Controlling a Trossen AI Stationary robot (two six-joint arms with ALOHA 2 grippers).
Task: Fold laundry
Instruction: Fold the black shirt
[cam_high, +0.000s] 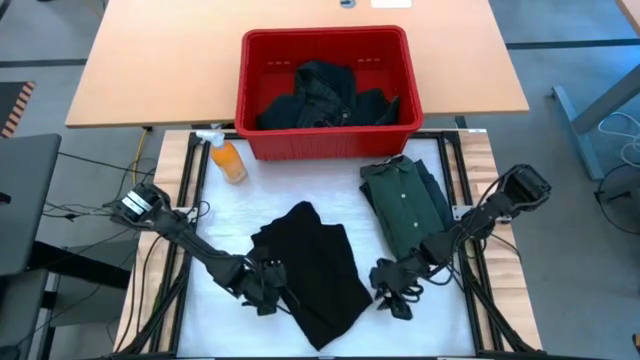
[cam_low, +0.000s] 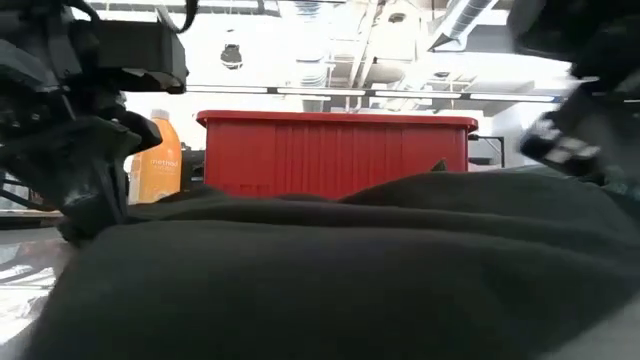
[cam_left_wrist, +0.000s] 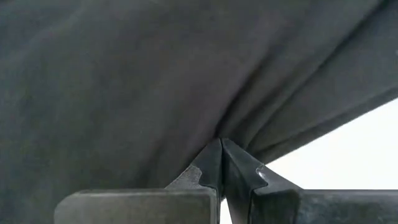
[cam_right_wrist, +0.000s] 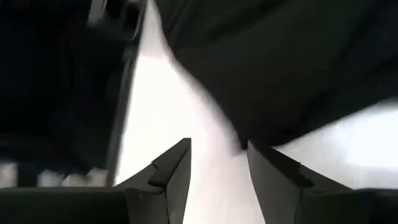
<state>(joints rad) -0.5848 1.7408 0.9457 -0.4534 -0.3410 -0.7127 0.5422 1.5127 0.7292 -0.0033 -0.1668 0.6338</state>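
A black garment (cam_high: 312, 270) lies crumpled in the middle of the white table cover and fills the low view (cam_low: 340, 270). My left gripper (cam_high: 268, 290) sits at its left near edge, shut on the cloth (cam_left_wrist: 186, 81). My right gripper (cam_high: 392, 292) is open just right of the garment, low over the white cover (cam_right_wrist: 217, 155), with the black cloth (cam_right_wrist: 286, 68) ahead of its fingers. A folded dark green collared shirt (cam_high: 405, 205) rests flat on the table's right side. More dark garments (cam_high: 325, 100) lie in the red basket (cam_high: 330, 55). My left gripper pinches the black garment at its left near edge (cam_left_wrist: 231, 132) between its two shut fingers (cam_left_wrist: 210, 163), coming in low from the table's left. Creases in the cloth fan out from the pinch. One layer or several, I cannot tell. The garment's remaining cloth lies on the table.
The red basket (cam_low: 335, 150) stands at the far edge of the cover. An orange bottle with a white spray head (cam_high: 226, 158) stands left of it. Bare white cover (cam_high: 225, 215) shows on the table's left and at the near right corner. Cables trail beside both arms.
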